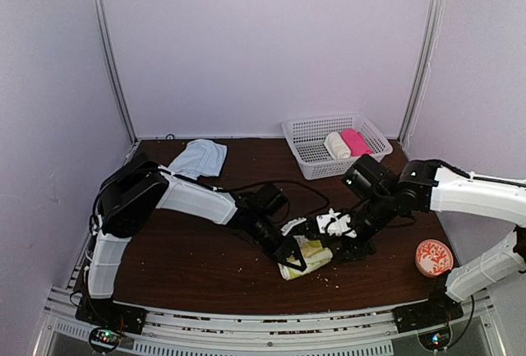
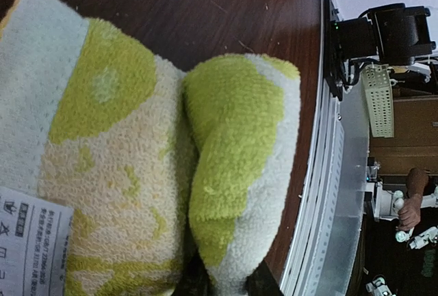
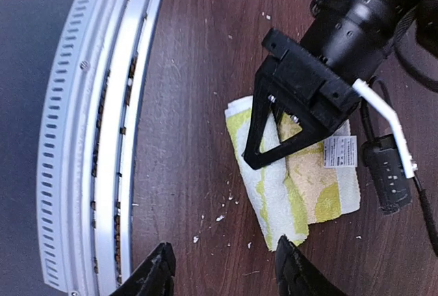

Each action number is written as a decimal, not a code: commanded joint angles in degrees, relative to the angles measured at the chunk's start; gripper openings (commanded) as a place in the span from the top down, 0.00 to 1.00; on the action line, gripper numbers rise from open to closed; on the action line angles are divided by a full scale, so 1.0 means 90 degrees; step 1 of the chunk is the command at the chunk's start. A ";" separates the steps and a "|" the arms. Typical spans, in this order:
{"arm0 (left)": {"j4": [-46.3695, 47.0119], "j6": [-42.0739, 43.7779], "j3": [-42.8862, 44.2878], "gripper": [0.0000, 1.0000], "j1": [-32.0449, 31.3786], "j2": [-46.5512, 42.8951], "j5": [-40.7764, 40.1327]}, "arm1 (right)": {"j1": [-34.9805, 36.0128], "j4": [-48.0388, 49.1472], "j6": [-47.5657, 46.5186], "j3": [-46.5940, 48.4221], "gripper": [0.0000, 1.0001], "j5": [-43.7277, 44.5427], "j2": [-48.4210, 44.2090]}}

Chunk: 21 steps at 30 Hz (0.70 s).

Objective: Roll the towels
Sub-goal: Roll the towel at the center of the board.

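Soft even light, faint shadows; top view grainy; wrist views bowed at edges.

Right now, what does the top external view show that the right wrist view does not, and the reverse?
Only top external: the basket with the cream roll and pink roll, the pale blue towel at the back left, a round red-patterned object. Only right wrist: the white printed label on the yellow-green towel. Both: that towel on the dark table, the left gripper shut on it, the right gripper open beside it.
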 commanded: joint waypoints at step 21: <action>-0.0091 0.0418 -0.0478 0.66 0.0094 -0.0041 -0.0203 | 0.0552 0.2050 -0.0613 -0.0697 0.74 0.1385 0.2325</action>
